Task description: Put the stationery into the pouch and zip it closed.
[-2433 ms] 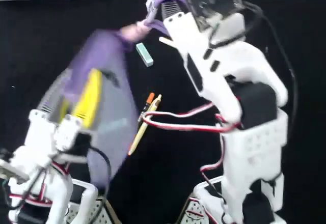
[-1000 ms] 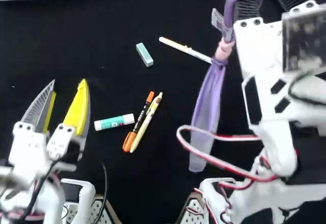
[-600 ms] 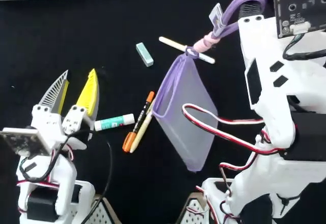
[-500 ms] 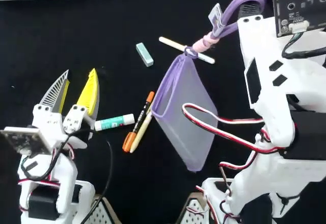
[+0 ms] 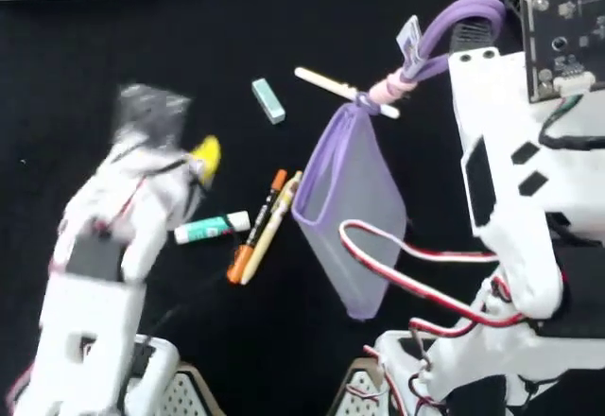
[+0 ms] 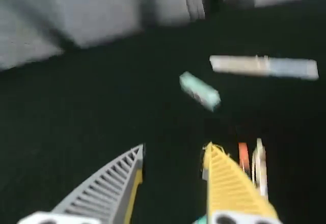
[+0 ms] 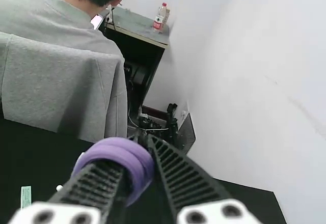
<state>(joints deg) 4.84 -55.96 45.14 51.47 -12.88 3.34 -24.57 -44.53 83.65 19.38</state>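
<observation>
Black table (image 5: pixel 76 47), pens (image 5: pixel 257 232) mid-surface; blurred, perhaps grey wall (image 6: pixel 76 20) behind.

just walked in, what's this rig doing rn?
The right tool is shut on the purple strap of the pouch, holding it up so it hangs over the black table. The left tool is open and hovers near the stationery. All of it lies on the table: glue stick, orange marker, pale pen, eraser and white pen. Nothing is in the pouch yet.
</observation>
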